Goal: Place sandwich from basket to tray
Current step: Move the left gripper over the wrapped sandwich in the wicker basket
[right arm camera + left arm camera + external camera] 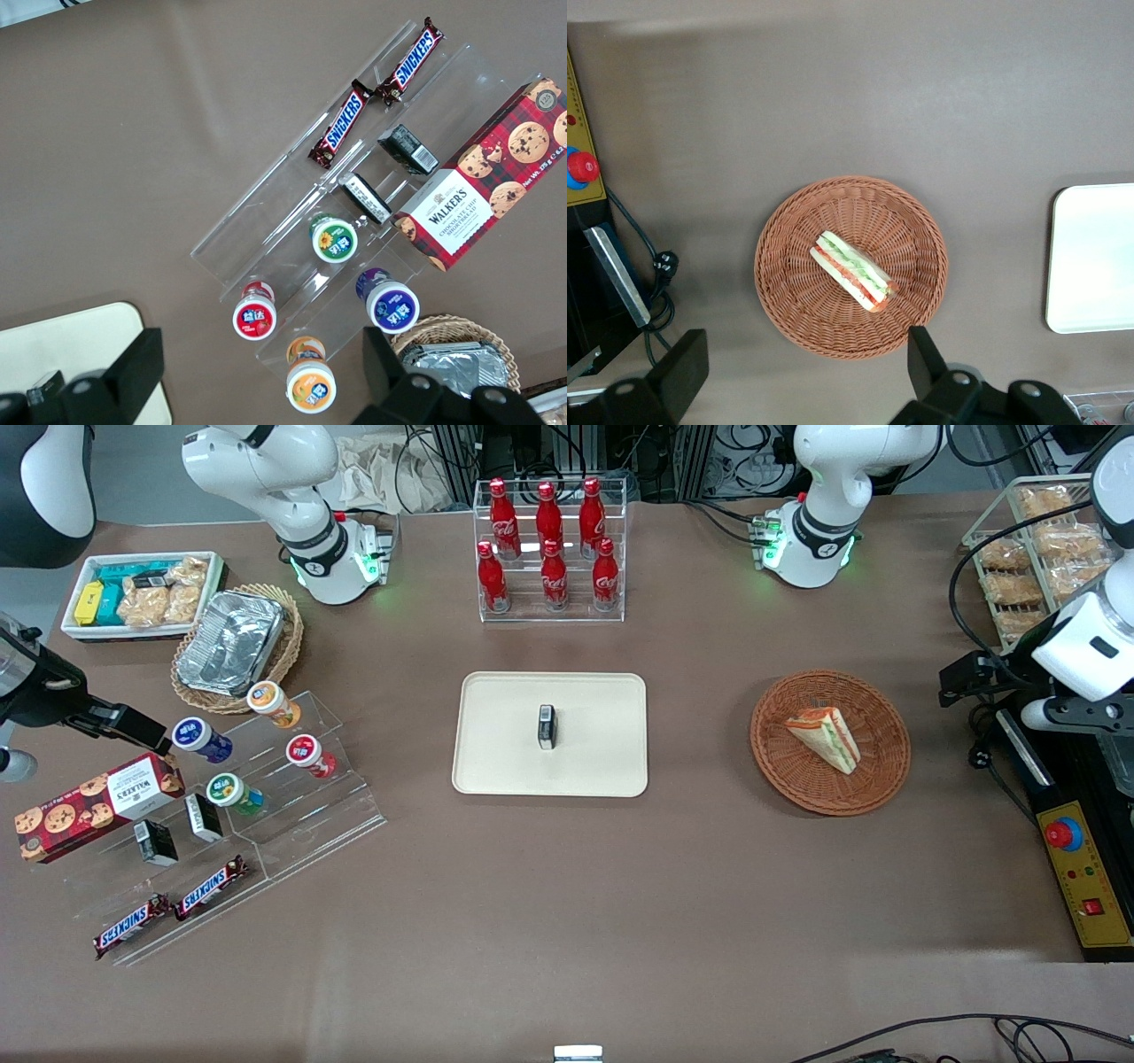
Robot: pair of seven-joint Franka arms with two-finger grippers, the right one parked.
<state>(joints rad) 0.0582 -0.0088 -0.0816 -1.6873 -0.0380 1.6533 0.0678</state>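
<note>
The sandwich (826, 738), a pale wedge with orange and green layers, lies in the round reddish-brown basket (797, 784) toward the working arm's end of the table. The left wrist view shows the sandwich (852, 270) near the middle of the basket (797, 310). My left gripper (955, 682) hangs high beside the basket, open and empty; in its own view the gripper (804, 363) has its fingers spread wide just off the basket's rim. The cream tray (514, 766) lies mid-table with a small black box (547, 726) on it. An edge of the tray also shows in the left wrist view (1094, 257).
A clear rack of red cola bottles (549, 549) stands farther from the front camera than the tray. A wire rack of bagged pastries (1036, 558) and a yellow control box with a red button (1076, 868) flank the working arm. A clear snack stand (221, 806) sits toward the parked arm's end.
</note>
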